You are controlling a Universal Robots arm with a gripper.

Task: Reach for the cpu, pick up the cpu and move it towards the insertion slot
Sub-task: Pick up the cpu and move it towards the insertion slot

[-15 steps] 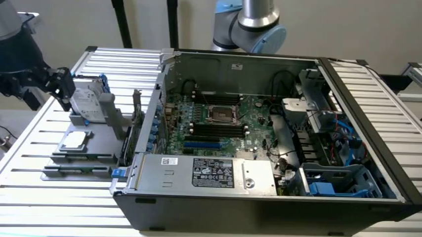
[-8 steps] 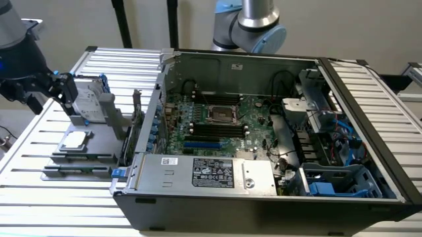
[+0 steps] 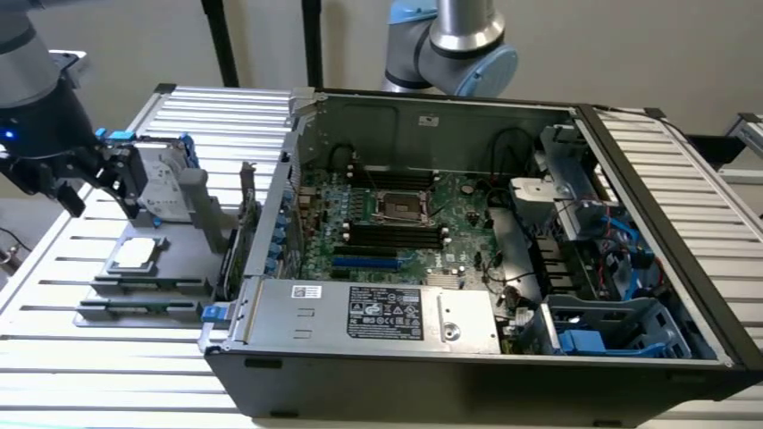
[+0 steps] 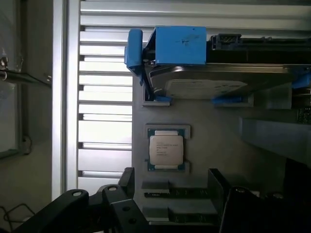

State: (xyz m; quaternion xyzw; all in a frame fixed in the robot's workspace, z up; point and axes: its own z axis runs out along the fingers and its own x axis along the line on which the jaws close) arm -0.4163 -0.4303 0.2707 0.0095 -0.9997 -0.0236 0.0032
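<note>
The gripper [image 3: 98,198] hangs wide open and empty, the cpu [image 4: 166,150] lying flat below it, untouched, roughly centred between its fingers.

The wrist picture's edge cuts off the pincer [image 4: 171,184]. Print on the cpu [image 4: 165,150] is too small to read. At the exterior view's left, the pincer hides part of the hard drive [image 3: 164,183]; the frame's edge cuts off the arm [image 3: 30,80].
</note>
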